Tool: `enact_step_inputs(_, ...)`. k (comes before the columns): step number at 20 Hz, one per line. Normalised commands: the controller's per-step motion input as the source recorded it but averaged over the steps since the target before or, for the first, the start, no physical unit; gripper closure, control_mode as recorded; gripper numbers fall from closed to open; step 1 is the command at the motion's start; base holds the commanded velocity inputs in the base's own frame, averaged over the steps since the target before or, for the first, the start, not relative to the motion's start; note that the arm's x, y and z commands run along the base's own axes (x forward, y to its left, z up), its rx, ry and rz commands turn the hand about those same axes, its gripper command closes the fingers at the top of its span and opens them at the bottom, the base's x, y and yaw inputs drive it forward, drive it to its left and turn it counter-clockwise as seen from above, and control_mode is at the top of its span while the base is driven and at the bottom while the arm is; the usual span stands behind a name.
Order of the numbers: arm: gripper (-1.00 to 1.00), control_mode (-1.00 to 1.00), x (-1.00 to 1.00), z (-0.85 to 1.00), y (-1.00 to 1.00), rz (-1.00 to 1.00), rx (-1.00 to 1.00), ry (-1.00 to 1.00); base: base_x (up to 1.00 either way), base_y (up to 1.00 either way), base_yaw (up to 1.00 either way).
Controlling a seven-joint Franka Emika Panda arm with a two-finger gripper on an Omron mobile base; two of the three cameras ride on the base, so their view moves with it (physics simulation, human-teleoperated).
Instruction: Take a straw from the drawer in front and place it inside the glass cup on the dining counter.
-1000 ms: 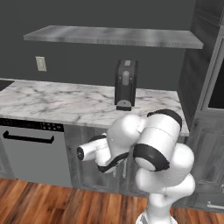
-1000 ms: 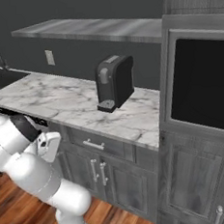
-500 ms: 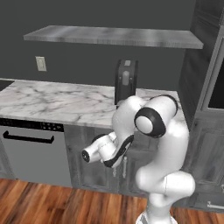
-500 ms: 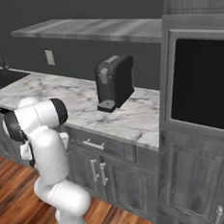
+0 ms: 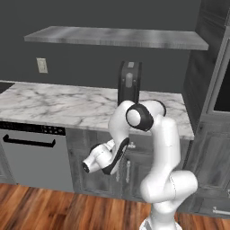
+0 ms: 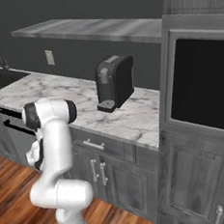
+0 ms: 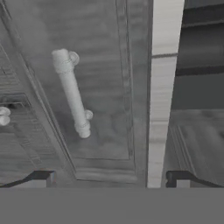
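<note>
Reaching low in front of dark grey wooden cabinets, a white arm is holding its jaws [image 7: 111, 177] spread wide, gripping nothing. Seen from the hand, the two dark tips are sitting far apart below the drawer front with a short, rounded silver bar handle [image 7: 72, 93] on two round mounts; the drawer has a framed, wood-grained panel.

Seen from the right, the drawer [image 6: 101, 143] is sitting shut just under the marble surface [image 6: 73, 96], a flat grey front with a small silver bar. The straw is presumably inside it, hidden. The cup is nowhere to be seen.

The risk, as I judge it, is that the hand is facing the drawer's bar but not yet around it, so closing now could grip nothing. The bar is smooth, thin metal, so a shallow grip could slip off.

A boxy black coffee machine [image 6: 113, 82] is standing on the veined white marble.
</note>
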Motion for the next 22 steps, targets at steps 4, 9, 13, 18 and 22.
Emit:
enact_step_inputs(4, -1.0, -1.0, 0.46, -0.22, 0.0, 0.0, -0.09, 0.0, 0.0, 0.0, 0.0)
enact_step_inputs(9, -1.0, -1.0, 0.51, -0.16, -0.07, 0.0, -0.04, 0.0, 0.0, 0.0, 0.0)
enact_step_inputs(13, -1.0, -1.0, 0.56, -0.19, -0.12, 0.0, -0.02, 0.01, 0.0, 0.0, 0.0)
enact_step_inputs(18, -1.0, -1.0, 0.56, -0.23, -0.13, 0.0, -0.01, 0.03, 0.0, 0.0, 0.0)
enact_step_inputs(22, -1.0, -1.0, 0.45, -0.24, -0.12, 0.0, -0.02, 0.01, 0.0, 0.0, 0.0)
